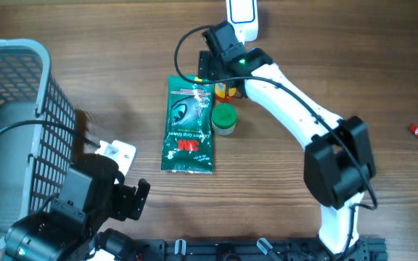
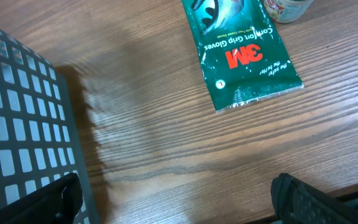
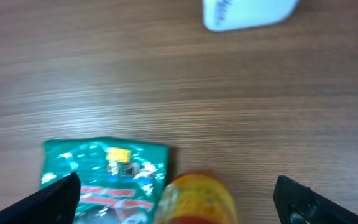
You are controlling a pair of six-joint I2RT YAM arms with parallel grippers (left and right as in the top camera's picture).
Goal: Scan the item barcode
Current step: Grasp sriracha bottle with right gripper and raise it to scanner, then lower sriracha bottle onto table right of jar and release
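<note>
Between basket wall and glove packet, open tabletop.

Bare table between basket and packet

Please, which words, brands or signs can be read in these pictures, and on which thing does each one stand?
"3M": green pack, red logo.
"Comfort Grip Gloves": same pack.
"L": same pack, circled.
Small print beside the logo: too small to read.
Label on the jar, marks on the scanner: blurred.
</note>
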